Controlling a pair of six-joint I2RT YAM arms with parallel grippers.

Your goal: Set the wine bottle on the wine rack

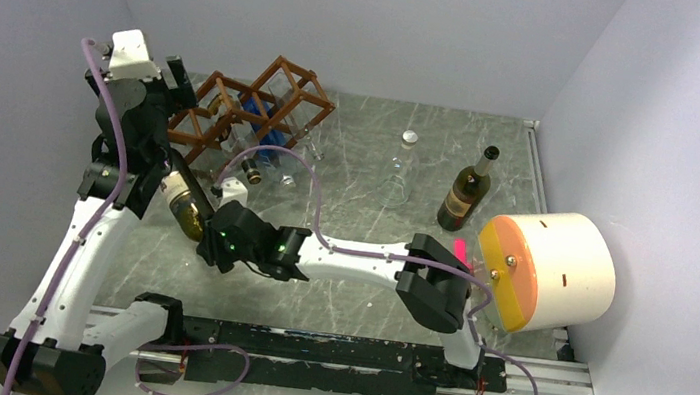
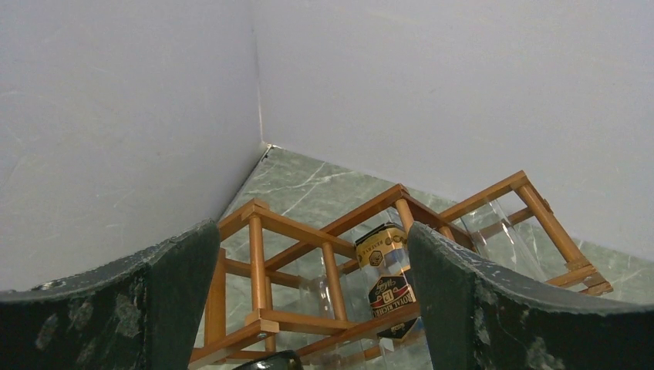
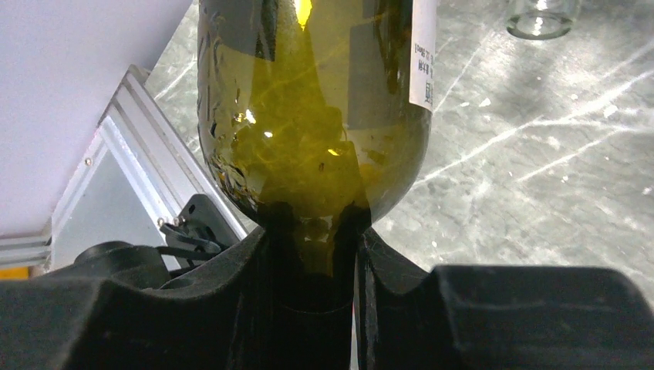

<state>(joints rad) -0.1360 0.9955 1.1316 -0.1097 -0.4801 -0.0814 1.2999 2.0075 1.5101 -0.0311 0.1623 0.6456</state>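
Observation:
My right gripper [image 1: 209, 233] [image 3: 312, 231] is shut on the neck of an olive-green wine bottle [image 1: 182, 199] [image 3: 308, 116]. The bottle's body points away from it toward the left arm, above the table. The wine rack [image 1: 256, 110] [image 2: 308, 231], a reddish-brown wooden lattice, stands at the back left. It holds a clear bottle with a black and gold label [image 2: 385, 277]. My left gripper [image 1: 182, 79] [image 2: 312, 231] hangs open, raised beside the rack's left end and facing it, with nothing between its fingers.
A dark wine bottle [image 1: 466, 192] and a clear glass bottle [image 1: 402, 169] stand upright at the back middle-right. A big white cylinder with an orange face [image 1: 543, 272] lies at the right. Grey walls close in on three sides.

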